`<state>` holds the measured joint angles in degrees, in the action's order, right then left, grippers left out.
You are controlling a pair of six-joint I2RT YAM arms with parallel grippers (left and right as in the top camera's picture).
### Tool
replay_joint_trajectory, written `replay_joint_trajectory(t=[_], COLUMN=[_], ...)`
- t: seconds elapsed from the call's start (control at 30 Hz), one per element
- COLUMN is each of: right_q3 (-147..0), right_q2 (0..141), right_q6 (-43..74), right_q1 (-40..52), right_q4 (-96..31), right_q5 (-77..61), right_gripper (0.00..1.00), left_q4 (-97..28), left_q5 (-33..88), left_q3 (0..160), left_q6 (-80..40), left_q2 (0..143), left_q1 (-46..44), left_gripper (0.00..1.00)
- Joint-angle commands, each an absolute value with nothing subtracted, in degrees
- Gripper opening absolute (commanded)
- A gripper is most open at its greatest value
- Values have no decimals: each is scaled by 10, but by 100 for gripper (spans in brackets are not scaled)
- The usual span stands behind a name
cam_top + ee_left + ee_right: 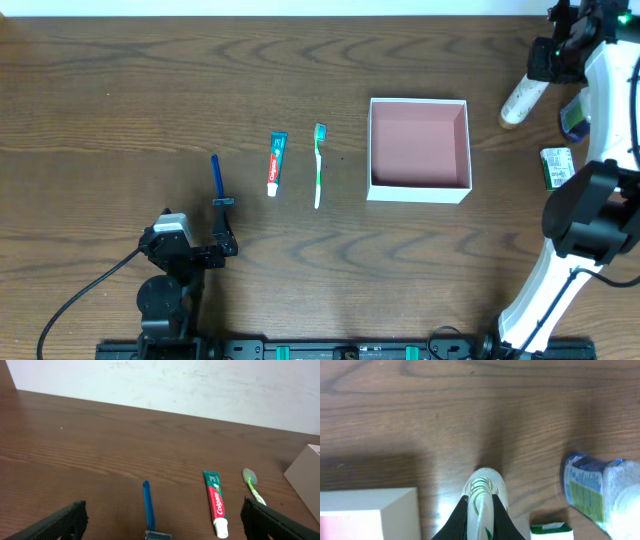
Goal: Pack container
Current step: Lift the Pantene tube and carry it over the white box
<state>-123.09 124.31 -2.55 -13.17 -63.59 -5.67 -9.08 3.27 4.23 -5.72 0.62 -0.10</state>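
The container (419,194), a square shallow box with white walls and a pink inside, sits right of centre and holds nothing; a corner shows in the right wrist view (370,510). My right gripper (547,62) is at the far right back, shut on a white tube with green markings (484,487), which also shows in the overhead view (519,102). My left gripper (162,515) is open, well above the head end of a blue razor (147,502), and also shows in the overhead view (224,235). A toothpaste tube (277,162) and a green toothbrush (319,165) lie left of the container.
A bottle with a blue label (592,490) lies right of the held tube, partly behind my right arm in the overhead view (574,115). A small green-and-white soap packet (556,167) lies right of the container. A white wall borders the table's far edge.
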Motion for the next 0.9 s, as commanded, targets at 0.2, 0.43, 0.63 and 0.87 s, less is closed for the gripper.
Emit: replay_joint_trajectory(t=[0.2, 0.43, 0.63, 0.87], right_q3=[-1285, -1285, -1272, -1258], right_q2=[1064, 1006, 1020, 1066], right_q6=[-28, -80, -100, -99], right_q1=[-124, -56, 42, 116], right_q4=[-655, -711, -741, -748], right_q5=[-222, -255, -149, -92], right_gripper=[1, 1, 1, 1], left_q4=[-107, -107, -107, -107], left_q5=[41, 41, 41, 41], left_q3=[32, 32, 32, 32], left_q6=[-50, -49, -49, -49], left_q2=[3, 3, 3, 3], left_q1=[1, 1, 1, 1], left_gripper=[98, 98, 98, 98])
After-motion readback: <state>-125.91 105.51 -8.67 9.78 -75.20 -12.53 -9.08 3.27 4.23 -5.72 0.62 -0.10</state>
